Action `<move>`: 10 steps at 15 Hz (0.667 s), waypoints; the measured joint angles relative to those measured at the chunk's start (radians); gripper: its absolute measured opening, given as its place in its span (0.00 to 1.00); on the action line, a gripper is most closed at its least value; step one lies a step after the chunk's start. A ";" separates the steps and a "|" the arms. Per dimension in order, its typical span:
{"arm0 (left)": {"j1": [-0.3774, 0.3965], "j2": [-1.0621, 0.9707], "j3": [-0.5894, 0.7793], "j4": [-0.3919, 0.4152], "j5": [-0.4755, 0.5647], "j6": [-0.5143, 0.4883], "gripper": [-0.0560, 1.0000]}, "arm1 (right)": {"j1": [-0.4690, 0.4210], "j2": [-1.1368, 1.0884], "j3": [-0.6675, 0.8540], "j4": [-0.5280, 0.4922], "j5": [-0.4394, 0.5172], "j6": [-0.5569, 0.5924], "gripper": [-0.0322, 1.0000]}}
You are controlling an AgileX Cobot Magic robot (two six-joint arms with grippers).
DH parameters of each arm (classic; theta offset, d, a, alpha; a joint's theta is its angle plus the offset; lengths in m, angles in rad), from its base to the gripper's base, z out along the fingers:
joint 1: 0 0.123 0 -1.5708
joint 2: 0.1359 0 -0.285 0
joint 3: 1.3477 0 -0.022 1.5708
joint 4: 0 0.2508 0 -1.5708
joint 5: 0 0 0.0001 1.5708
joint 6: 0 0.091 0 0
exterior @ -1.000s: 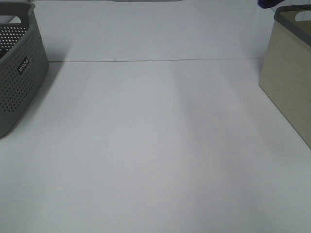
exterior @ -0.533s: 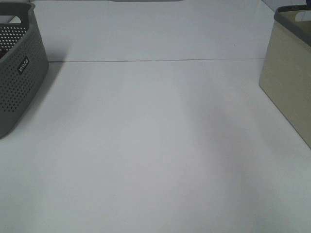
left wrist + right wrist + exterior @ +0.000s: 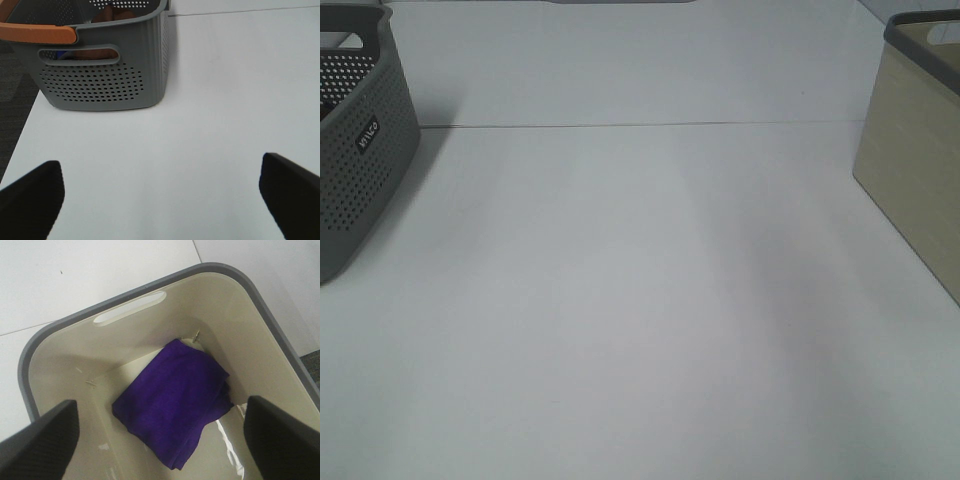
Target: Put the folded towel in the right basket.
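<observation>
White table (image 3: 640,300) carries the right basket (image 3: 150,332); your towel (image 3: 175,400) lies inside, so right fingers (image 3: 37,442) and left fingers (image 3: 30,197) hang spread, empty.

One grey basket (image 3: 360,150), one beige basket (image 3: 915,170), one purple towel (image 3: 175,400), one table (image 3: 640,300).

A grey basket (image 3: 360,150) stands on the table (image 3: 640,300). An orange handle (image 3: 37,34) crosses its rim; dark floor (image 3: 10,90) lies beside it.
</observation>
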 joint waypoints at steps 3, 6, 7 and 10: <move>0.000 0.000 0.000 0.000 0.000 0.000 0.99 | 0.009 -0.048 0.001 0.075 0.000 -0.001 0.88; 0.000 0.000 0.000 0.000 0.000 0.000 0.99 | 0.134 -0.105 0.001 0.103 0.000 -0.017 0.88; 0.000 0.000 0.000 0.000 0.000 0.000 0.99 | 0.189 -0.115 0.001 0.102 0.000 -0.017 0.88; 0.000 0.000 0.000 0.000 0.000 0.000 0.99 | 0.292 -0.147 0.009 0.095 0.000 -0.016 0.88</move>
